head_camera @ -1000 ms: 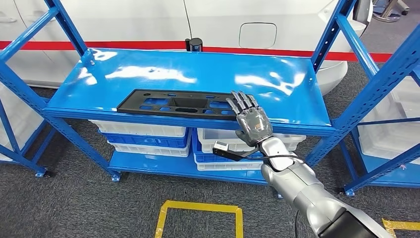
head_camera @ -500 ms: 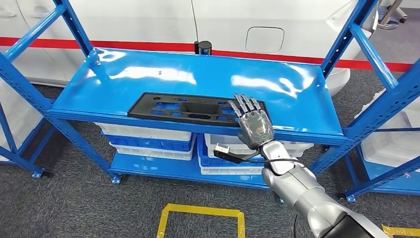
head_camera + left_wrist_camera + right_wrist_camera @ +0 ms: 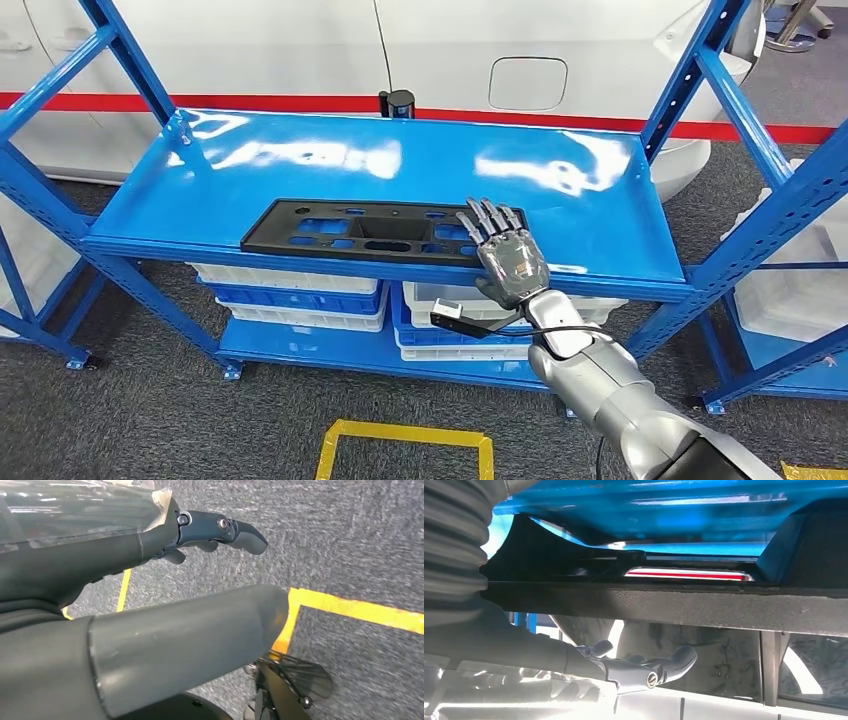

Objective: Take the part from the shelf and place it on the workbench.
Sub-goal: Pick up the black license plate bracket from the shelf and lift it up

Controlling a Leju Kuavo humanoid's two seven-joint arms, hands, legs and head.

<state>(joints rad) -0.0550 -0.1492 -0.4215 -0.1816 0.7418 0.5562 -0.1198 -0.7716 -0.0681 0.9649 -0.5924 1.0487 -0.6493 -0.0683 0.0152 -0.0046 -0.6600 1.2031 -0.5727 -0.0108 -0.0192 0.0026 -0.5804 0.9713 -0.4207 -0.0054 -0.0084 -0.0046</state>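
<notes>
Yellow tape (image 3: 405,437) marks a square on the grey carpet floor (image 3: 150,410) nearest the robot, with the right arm rising over it toward the blue shelf (image 3: 600,215). Right robot hand (image 3: 505,255) is spread, fingers extended and apart, holding nothing; its fingertips sit at the near right end of the part (image 3: 340,228), a long flat black plate with cut-outs lying flat near the front edge of the shelf's upper deck. Contact is hard to confirm from the head view; the right wrist view, which is upside down, shows the plate's dark edge (image 3: 664,605) just above the fingers (image 3: 674,662), suggesting they sit slightly above it. Left robot hand (image 3: 220,530) hangs over the floor, its fingers partly curled with nothing in them. Risks, as judged: a one-end grip on so long a plate will likely let the far end droop or swing; the plate lies flush on the deck, so fingers may fail to get under it and instead push it back or skew it; the front lip of the deck could catch the fingers. White and blue bins (image 3: 300,285) on the lower deck sit under the working area, and the blue uprights (image 3: 745,110) flank the withdrawal path on the right. Beyond the shelf stands a white car body (image 3: 450,50) with a red stripe; no bench is visible.
</notes>
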